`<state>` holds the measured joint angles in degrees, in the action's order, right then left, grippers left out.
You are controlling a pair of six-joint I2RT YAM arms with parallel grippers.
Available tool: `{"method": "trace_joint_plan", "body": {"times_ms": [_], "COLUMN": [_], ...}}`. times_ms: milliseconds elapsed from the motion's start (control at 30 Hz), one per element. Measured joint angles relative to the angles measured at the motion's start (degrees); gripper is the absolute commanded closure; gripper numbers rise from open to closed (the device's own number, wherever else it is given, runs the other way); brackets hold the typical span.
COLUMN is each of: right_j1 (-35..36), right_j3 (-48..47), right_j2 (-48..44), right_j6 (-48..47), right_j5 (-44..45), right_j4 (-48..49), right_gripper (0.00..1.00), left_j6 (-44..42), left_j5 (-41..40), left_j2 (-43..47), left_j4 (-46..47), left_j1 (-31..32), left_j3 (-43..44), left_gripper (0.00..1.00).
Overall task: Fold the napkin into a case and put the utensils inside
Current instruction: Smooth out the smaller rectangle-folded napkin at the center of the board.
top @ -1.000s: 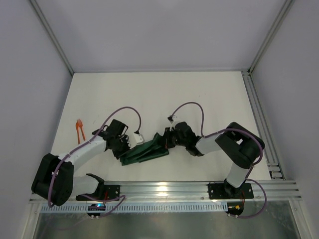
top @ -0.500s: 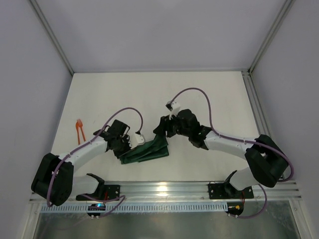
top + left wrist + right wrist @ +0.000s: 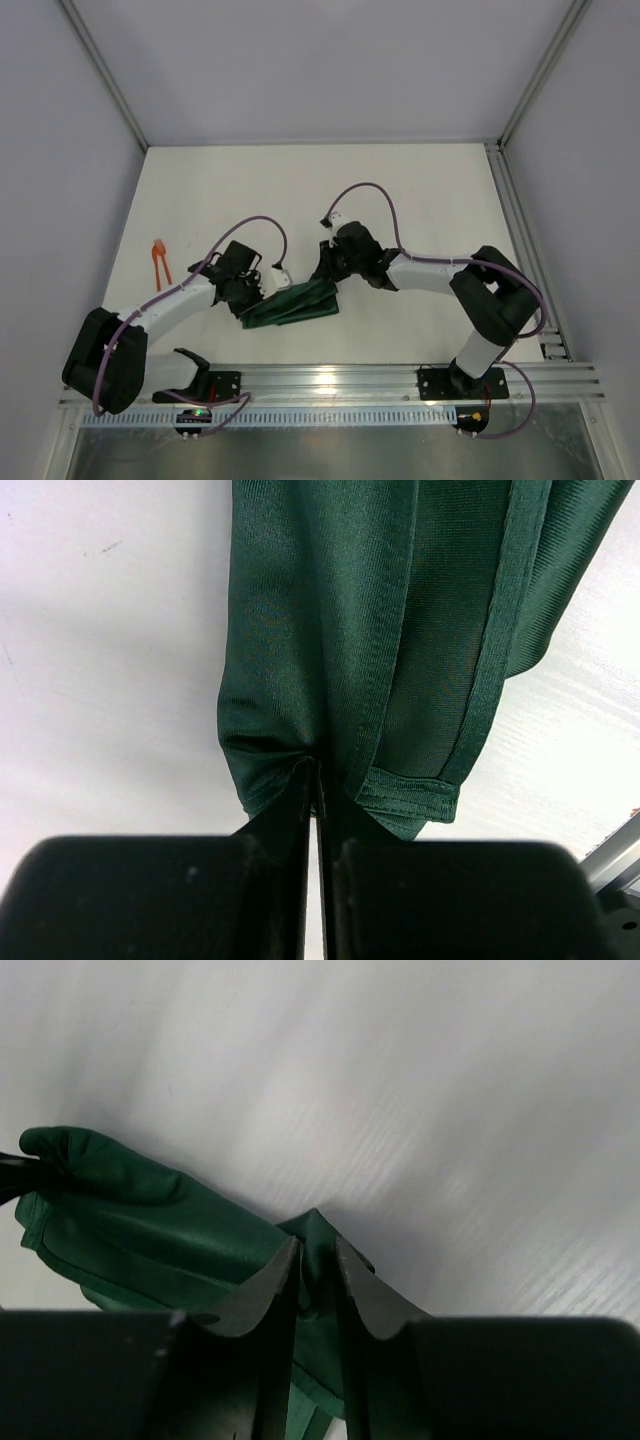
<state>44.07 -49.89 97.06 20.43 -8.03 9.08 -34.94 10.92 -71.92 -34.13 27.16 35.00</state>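
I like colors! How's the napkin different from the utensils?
The napkin is dark green; the utensils are bright orange. The napkin is big; the utensils are small and thin. The left tool and right tool pinch the napkin; the utensils lie untouched. Both rest on the table.

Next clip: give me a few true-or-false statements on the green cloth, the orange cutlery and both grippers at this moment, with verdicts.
1. The left gripper is clamped on an edge of the dark green cloth napkin. True.
2. The orange plastic utensils are tucked inside the napkin. False: they lie on the white table, off to the left and apart from the cloth.
3. The napkin is spread flat as an open square. False: it is bunched in folds between the two grippers.
4. A fold of the napkin sits between the fingers of the right gripper. True.
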Motion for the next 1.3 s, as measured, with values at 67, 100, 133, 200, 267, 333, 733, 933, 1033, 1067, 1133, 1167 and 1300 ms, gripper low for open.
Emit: {"method": "trace_joint_plan", "body": {"times_ms": [67,100,133,200,267,333,733,933,1033,1067,1133,1167,1300], "right_j1": [0.0,0.0,0.0,0.1,0.2,0.4,1.6,2.4,2.5,2.5,2.7,2.7,2.7], "right_j3": [1.8,3.0,3.8,5.3,6.5,7.4,13.6,14.9,15.2,15.3,15.6,15.7,15.8], "right_j2": [-1.1,-2.0,-2.8,-4.1,-5.3,-5.9,-6.0,-6.1,-6.2,-6.4,-6.8,-7.0,-7.2], "right_j6": [0.3,0.5,0.5,0.6,0.7,0.7,1.4,0.9,0.4,0.1,-0.6,-1.0,-2.3], "right_j5": [0.0,0.0,0.0,0.1,0.0,0.0,0.7,2.2,2.6,2.8,3.0,3.1,3.2], "right_j4": [0.3,0.3,0.2,0.3,0.7,1.0,6.3,8.9,9.4,9.6,9.8,9.9,10.3], "right_gripper": [0.8,0.82,0.83,0.87,0.92,0.94,0.96,0.96,0.96,0.96,0.96,0.96,0.96], "left_j6": [0.0,0.1,0.2,0.3,0.5,0.7,3.1,3.1,2.0,1.2,-0.5,-1.8,-8.3], "left_j5": [0.0,0.0,0.0,0.0,-0.1,-0.1,0.5,2.4,4.0,4.1,3.7,3.3,2.7], "left_j2": [0.0,0.0,0.0,0.0,0.0,0.1,2.6,7.4,10.5,11.2,12.0,11.8,9.7], "left_j4": [0.0,0.0,0.0,0.1,0.1,0.0,-3.1,-7.6,-9.6,-9.8,-9.8,-9.7,-5.9], "left_j1": [0.0,0.0,0.0,0.0,0.0,0.0,0.0,0.0,0.0,0.0,0.0,0.0,0.2], "left_j3": [0.0,0.0,0.0,0.0,0.0,0.0,1.1,5.7,8.4,8.9,9.1,9.0,6.1], "left_gripper": [0.99,0.99,0.99,0.98,0.95,0.92,0.67,0.66,0.63,0.62,0.58,0.55,0.5]}}
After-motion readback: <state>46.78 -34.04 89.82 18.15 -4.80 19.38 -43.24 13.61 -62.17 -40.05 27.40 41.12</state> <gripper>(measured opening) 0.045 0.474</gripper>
